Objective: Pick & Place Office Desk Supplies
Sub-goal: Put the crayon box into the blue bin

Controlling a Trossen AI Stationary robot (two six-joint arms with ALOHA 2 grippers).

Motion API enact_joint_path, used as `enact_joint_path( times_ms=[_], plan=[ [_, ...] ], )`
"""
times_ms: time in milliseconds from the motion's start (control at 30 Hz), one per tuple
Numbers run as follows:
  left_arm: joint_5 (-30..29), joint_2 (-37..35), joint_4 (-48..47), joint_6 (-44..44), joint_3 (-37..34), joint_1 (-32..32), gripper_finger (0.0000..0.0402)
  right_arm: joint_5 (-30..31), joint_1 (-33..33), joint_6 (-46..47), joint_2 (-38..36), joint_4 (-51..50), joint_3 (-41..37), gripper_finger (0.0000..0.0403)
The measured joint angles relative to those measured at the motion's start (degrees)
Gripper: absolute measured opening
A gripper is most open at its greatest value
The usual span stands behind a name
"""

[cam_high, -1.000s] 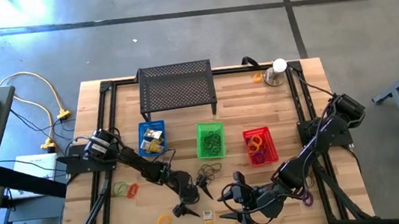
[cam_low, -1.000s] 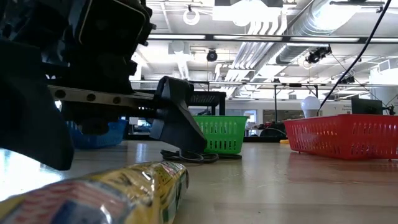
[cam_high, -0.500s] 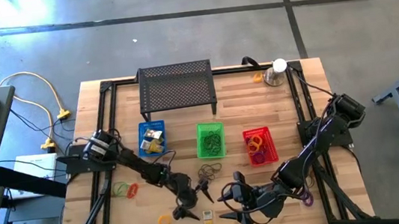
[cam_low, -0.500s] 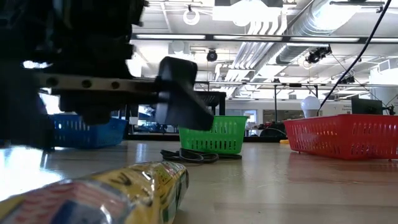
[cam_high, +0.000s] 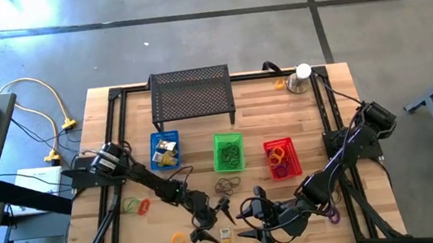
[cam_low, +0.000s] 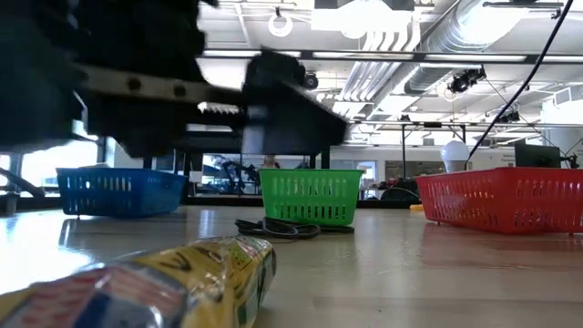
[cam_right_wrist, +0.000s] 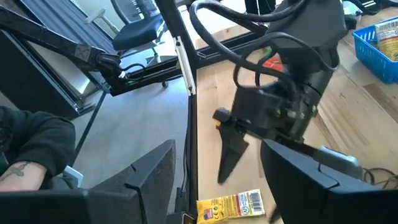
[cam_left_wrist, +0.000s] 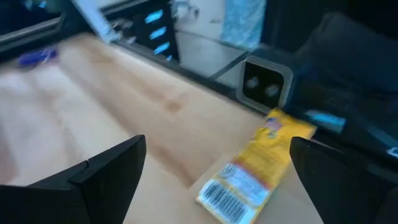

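Observation:
A small yellow packet (cam_high: 225, 236) lies flat on the table by the near edge; it also shows in the left wrist view (cam_left_wrist: 252, 174), the right wrist view (cam_right_wrist: 236, 205) and the low view (cam_low: 173, 282). My left gripper (cam_high: 213, 224) hovers open just above and beside the packet (cam_left_wrist: 217, 143). My right gripper (cam_high: 258, 217) stands open a little to the packet's right, holding nothing (cam_right_wrist: 217, 149). Dark loops (cam_high: 225, 186) lie in a small pile before the green basket. An orange loop (cam_high: 179, 240), green and orange loops (cam_high: 136, 204) and a purple loop (cam_high: 334, 216) lie loose on the wood.
Blue (cam_high: 164, 150), green (cam_high: 228, 151) and red (cam_high: 280, 157) baskets stand in a row mid-table. A black mesh shelf (cam_high: 191, 96) sits at the far edge, and a silver cup with a white ball (cam_high: 300, 78) at the far right. Black frame rails run along both sides.
My left gripper has risen off the table and drifted toward the near edge, closer to the yellow packet, staying open. The right arm and the loose items have kept still.

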Motion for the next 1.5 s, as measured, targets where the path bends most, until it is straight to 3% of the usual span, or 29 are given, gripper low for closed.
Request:
enact_joint_path(
  times_ms=[333,633,1500],
  plan=[
    [3.69,6.86,0.65,-4.82,3.22,0.33,0.0389,-0.22,0.02,0.04,0.0,0.9,0.0,0.0224],
    [7.68,8.78,-0.4,-2.12,3.4,0.44,0.038,-0.13,0.0,-0.12,0.0,0.9,0.0,0.0224],
    [7.11,9.08,-0.04,-5.25,3.31,0.87,0.0154,-0.01,-0.37,-1.52,0.0,0.79,0.01,0.0224]
  ],
)
